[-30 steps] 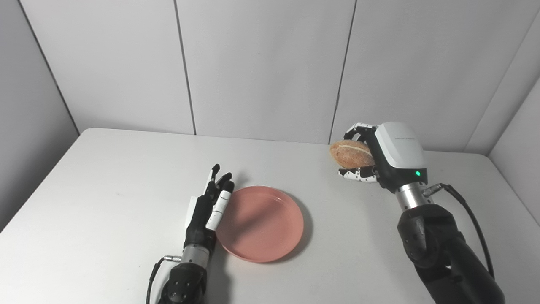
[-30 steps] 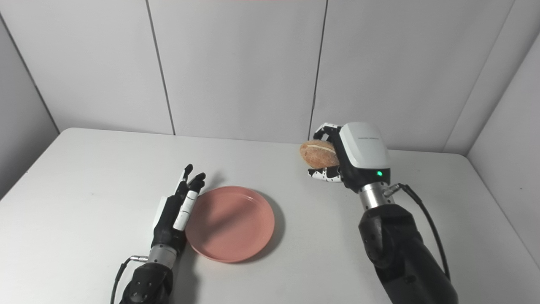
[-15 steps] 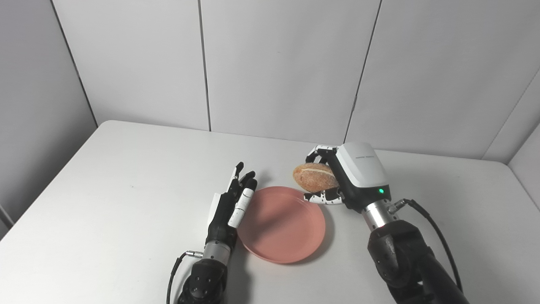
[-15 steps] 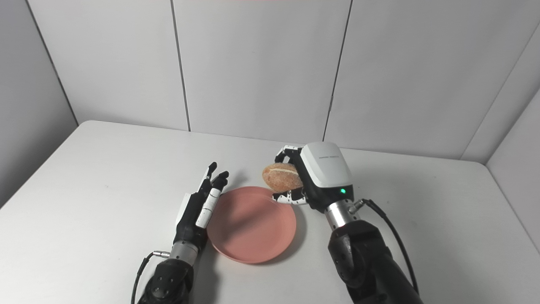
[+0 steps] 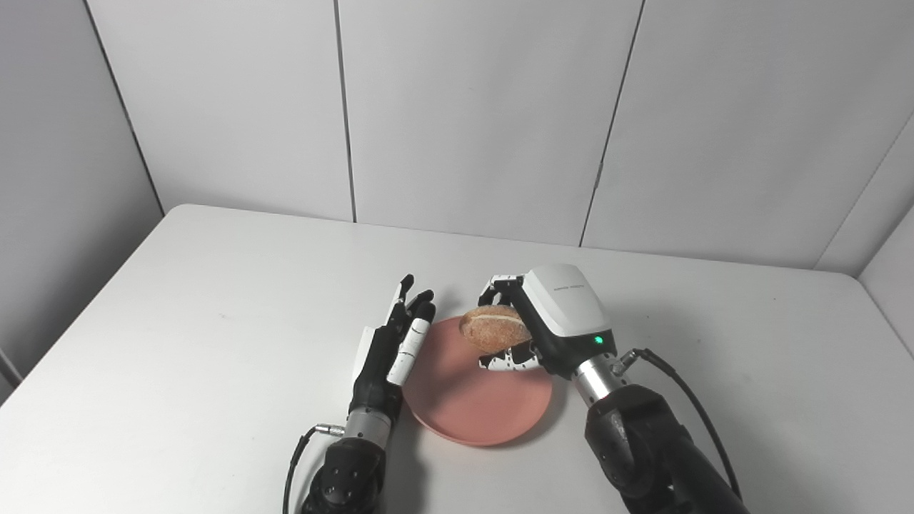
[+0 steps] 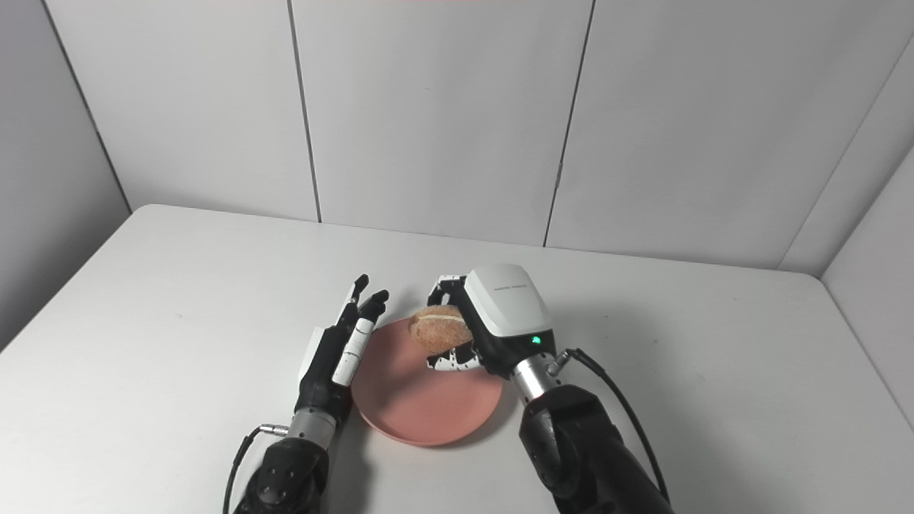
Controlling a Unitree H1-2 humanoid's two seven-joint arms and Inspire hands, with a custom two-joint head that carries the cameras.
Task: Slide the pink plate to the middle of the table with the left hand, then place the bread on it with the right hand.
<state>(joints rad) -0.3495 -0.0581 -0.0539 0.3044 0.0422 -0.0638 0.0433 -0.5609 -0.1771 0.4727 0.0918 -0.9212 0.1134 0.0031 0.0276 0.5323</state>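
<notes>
The pink plate (image 5: 464, 403) lies on the white table near its middle, towards the front. My left hand (image 5: 389, 350) stands edge-on against the plate's left rim, open, its fingers straight and pointing away from me. My right hand (image 5: 532, 328) is shut on the brown bread roll (image 5: 493, 328) and holds it over the back part of the plate, a little above its surface. In the right eye view the bread roll (image 6: 440, 328) shows the same way over the plate (image 6: 421, 407).
The white table (image 5: 214, 285) runs to grey wall panels at the back and sides. A cable (image 5: 685, 400) loops off my right wrist, and a second cable (image 5: 296, 457) hangs by my left wrist.
My right hand has carried the bread leftwards and down, from beyond the plate's right edge to over the plate. The left hand and plate have stayed put; the camera shifted early on.
</notes>
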